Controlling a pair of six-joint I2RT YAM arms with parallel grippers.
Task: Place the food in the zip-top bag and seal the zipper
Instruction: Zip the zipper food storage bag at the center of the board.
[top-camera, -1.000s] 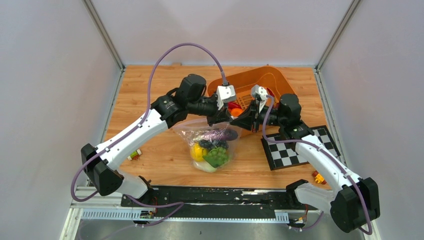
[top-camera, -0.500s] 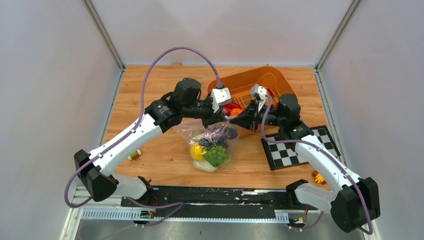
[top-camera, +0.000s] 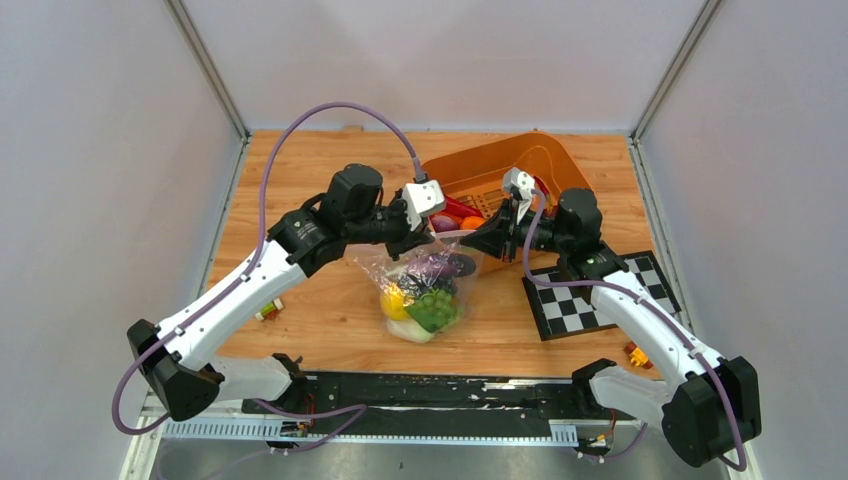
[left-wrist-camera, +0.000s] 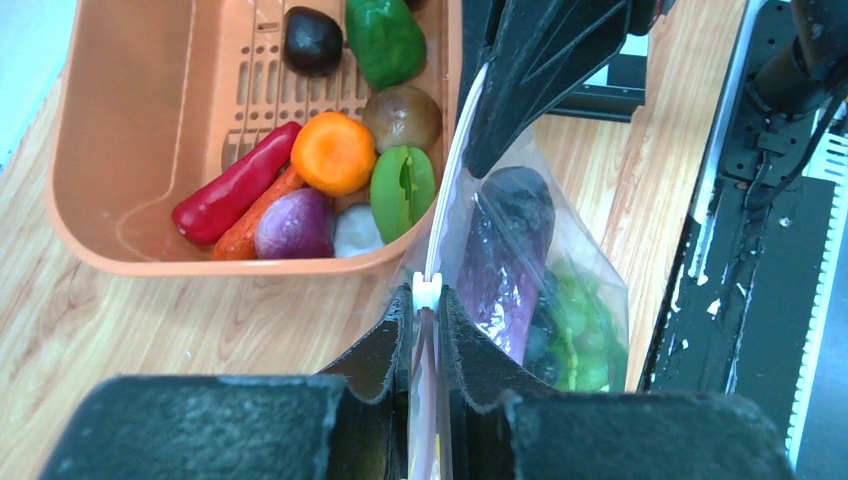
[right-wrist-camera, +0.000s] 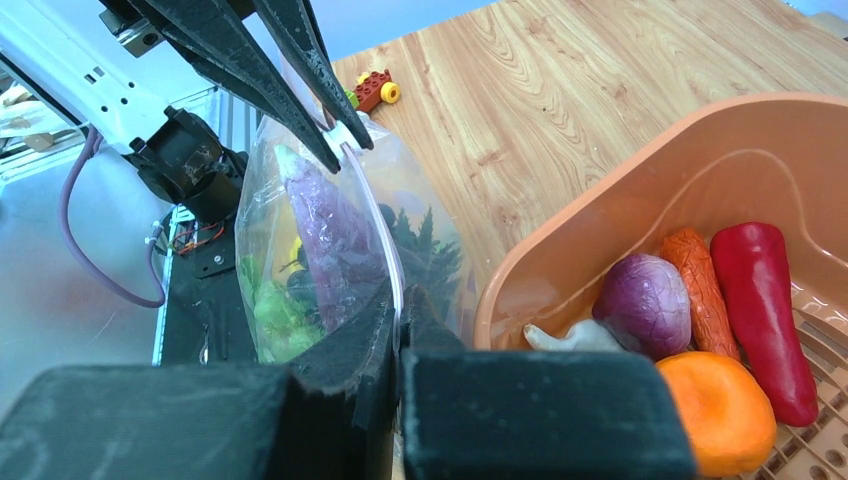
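Over the last second the left gripper has slid leftward along the pinkish-clear zipper strip, away from the right gripper. Both grippers are pinched nearly closed on that strip. Below them the clear zip-top bag holds a purple eggplant, green pieces and a yellow lemon. Just beside it, the orange plastic tub holds a red pepper, an orange and a green pepper.
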